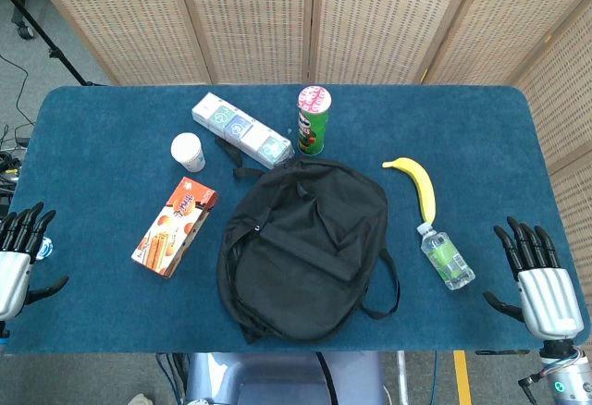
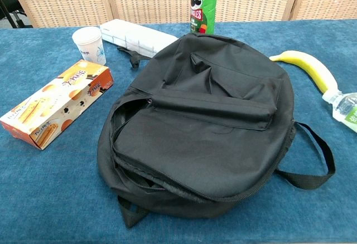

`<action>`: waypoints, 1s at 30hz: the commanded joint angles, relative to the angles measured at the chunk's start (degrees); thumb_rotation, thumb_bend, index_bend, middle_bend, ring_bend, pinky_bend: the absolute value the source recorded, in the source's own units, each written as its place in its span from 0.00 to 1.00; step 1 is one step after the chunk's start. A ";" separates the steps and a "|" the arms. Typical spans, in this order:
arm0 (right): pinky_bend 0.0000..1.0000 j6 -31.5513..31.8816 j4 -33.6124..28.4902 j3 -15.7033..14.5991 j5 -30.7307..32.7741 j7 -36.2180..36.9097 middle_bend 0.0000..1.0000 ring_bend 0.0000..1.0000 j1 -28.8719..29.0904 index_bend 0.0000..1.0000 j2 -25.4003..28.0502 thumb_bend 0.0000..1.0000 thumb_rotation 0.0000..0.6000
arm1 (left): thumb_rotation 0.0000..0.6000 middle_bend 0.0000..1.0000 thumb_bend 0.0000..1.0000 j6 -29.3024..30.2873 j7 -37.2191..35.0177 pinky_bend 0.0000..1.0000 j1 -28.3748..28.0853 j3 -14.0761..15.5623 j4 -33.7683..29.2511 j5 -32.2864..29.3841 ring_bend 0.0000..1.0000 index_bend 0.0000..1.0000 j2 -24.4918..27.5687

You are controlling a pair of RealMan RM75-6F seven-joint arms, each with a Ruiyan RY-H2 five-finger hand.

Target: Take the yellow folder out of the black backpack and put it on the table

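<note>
No yellow folder that I can see, black backpack (image 1: 305, 248) lying flat mid-table with its zipper partly open, my left hand (image 1: 20, 255) and right hand (image 1: 538, 280) out at the table (image 1: 111, 128) edges, fingers spread, holding nothing, banana (image 1: 416, 183) and bottle (image 1: 446, 257) beside the bag.

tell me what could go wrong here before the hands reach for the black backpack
The yellow folder is not visible; the soft black fabric backpack shows only a narrow gap along its zipper, so a hand may fumble the opening. The orange biscuit box and small clear plastic bottle lie close beside it and could get knocked. Both the left hand and right hand sit at the table edges, fingers spread, far from it.
</note>
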 commanded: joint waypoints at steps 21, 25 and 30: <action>0.00 -11.14 1.21 -8.41 -27.58 16.53 0.00 0.00 16.48 0.00 1.96 0.00 1.00 | 1.00 0.00 0.13 -0.94 2.66 0.00 -0.10 -0.90 1.00 -2.70 0.00 0.00 -1.63; 0.00 -14.62 -0.75 -8.24 -28.52 14.40 0.00 0.00 18.98 0.00 0.08 0.00 1.00 | 1.00 0.00 0.13 -0.27 2.49 0.00 0.26 -0.85 0.99 -2.55 0.00 0.00 -1.48; 0.00 -20.59 -1.04 -7.64 -26.69 10.54 0.00 0.00 21.40 0.00 -4.22 0.00 1.00 | 1.00 0.00 0.13 -0.57 2.31 0.00 0.31 -0.88 1.41 -2.98 0.00 0.00 -1.51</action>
